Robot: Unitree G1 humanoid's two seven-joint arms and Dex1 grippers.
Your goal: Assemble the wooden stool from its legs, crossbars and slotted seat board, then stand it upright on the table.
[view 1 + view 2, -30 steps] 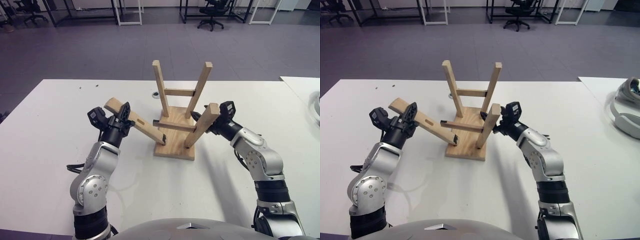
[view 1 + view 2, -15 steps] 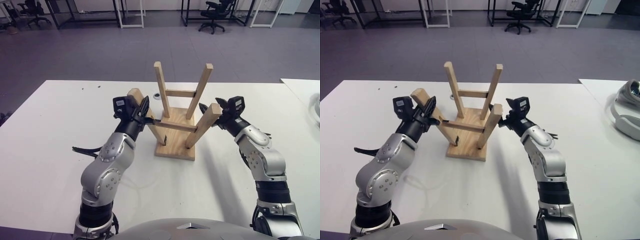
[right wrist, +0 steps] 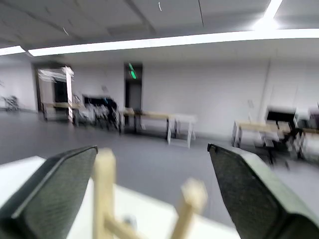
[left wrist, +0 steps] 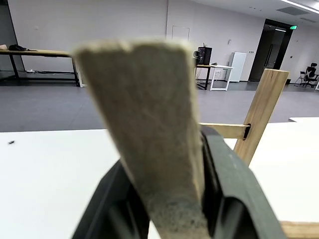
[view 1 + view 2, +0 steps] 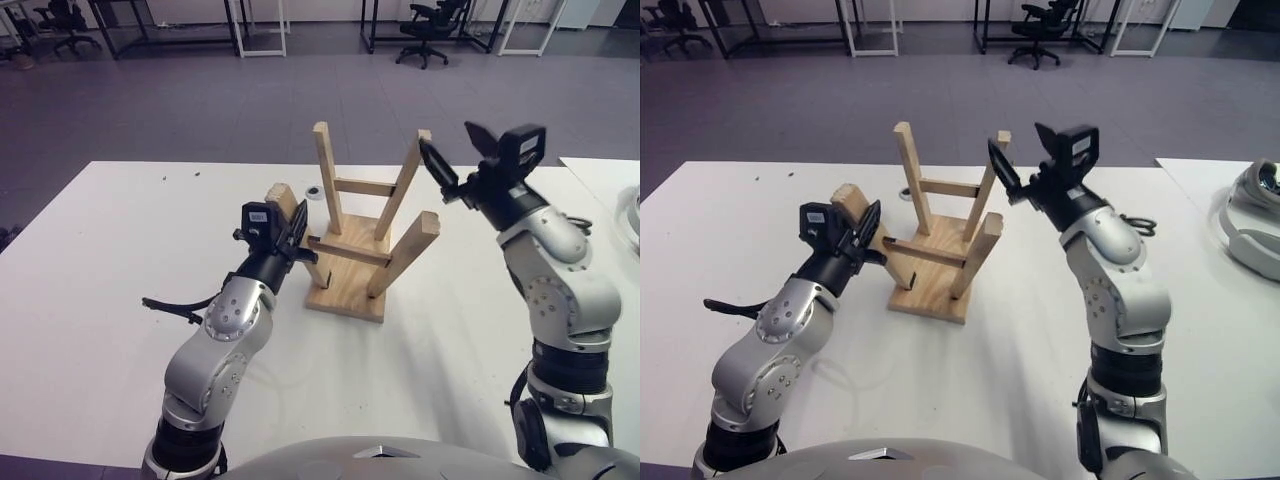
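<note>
Swung up from a low slant to a steep one over the last second: near-left leg, lower end down at the seat board, left hand clenched around it near the upper end. Left behind in the same second: near-right leg, with the right hand lifted off it, fingers spread wide and grasping nothing, up level with the tip of the far-right leg and just to its outer side.

Between the two hands, wooden stool upside down, seat board flat on the table, four legs pointing up. Lower crossbar running from just beside the left hand across to the near-right leg, its joint at the left hand's side hidden. Upper crossbar joining far-left leg and far-right leg, beyond the left hand and below the right one.

Out past the right hand, on a neighbouring table, white headset.
</note>
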